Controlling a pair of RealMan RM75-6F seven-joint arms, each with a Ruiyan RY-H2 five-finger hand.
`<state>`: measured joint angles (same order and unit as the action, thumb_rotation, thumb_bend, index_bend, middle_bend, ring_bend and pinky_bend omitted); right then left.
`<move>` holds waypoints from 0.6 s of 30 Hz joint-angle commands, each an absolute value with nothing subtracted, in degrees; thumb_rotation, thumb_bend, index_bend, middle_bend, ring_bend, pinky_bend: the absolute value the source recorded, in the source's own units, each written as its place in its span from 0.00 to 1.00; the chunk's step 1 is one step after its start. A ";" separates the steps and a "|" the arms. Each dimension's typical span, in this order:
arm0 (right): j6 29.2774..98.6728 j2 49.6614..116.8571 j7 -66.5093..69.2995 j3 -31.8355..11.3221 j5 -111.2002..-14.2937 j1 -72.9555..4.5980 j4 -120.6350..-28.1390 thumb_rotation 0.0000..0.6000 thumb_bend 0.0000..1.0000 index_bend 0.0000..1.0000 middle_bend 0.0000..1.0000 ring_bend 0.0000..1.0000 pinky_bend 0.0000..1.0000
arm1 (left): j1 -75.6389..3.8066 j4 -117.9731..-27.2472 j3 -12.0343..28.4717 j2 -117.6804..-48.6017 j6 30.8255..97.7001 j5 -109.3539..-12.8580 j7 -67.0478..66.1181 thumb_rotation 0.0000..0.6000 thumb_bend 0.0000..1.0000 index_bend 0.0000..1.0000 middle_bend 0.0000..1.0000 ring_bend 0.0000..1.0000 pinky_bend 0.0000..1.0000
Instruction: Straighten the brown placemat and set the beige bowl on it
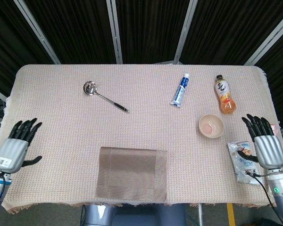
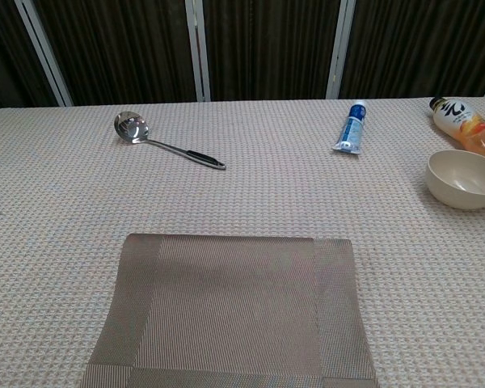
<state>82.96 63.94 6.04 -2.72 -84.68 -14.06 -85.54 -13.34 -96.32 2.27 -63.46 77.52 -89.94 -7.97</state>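
Right hand [image 1: 266,146]: empty, fingers spread, hovering at the table's right edge above a snack packet [image 1: 242,159]; well apart from the beige bowl [image 1: 211,125]; absent from the chest view. Left hand [image 1: 13,147]: likewise empty and splayed, at the far left edge, touching nothing.

Brown placemat [image 1: 132,173]: flat on the woven tablecloth [image 1: 61,127] at the near edge, roughly centred; edges close to parallel with the table's front in both views, perhaps a slight skew on the left side; judged mostly straight, though hard to call finished. Bowl: upright, unheld, on the cloth right of centre, just below the orange drink bottle [image 1: 224,94]; well apart from the placemat, nothing resting on the mat.

Progress, as a judgement: straightening near done or done; bowl placement not yet done. Remaining: grasp the bowl with the nearer right hand, carry it left and toward the near edge, set it down on the mat's middle.

Elsewhere: ladle [image 1: 104,96] upper left; toothpaste tube [image 1: 180,89] upper centre; neither in the way.
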 commanded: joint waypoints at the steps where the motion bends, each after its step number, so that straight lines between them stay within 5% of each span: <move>1: 85.73 62.37 6.97 -0.90 -85.95 -10.72 -89.72 1.00 0.00 0.00 0.00 0.00 0.00 | -18.28 -87.62 -1.68 -68.56 74.72 -101.39 -0.96 1.00 0.00 0.08 0.00 0.00 0.00; 9: 87.18 62.53 4.63 -0.20 -86.14 -8.36 -91.44 1.00 0.00 0.00 0.00 0.00 0.00 | -24.34 -78.04 -5.20 -77.18 74.57 -113.85 2.11 1.00 0.00 0.29 0.00 0.00 0.00; 18: 86.89 62.26 6.19 -1.22 -85.17 -7.73 -90.09 1.00 0.00 0.00 0.00 0.00 0.00 | -26.62 -75.90 -9.42 -83.35 74.80 -118.78 6.29 1.00 0.00 0.34 0.00 0.00 0.00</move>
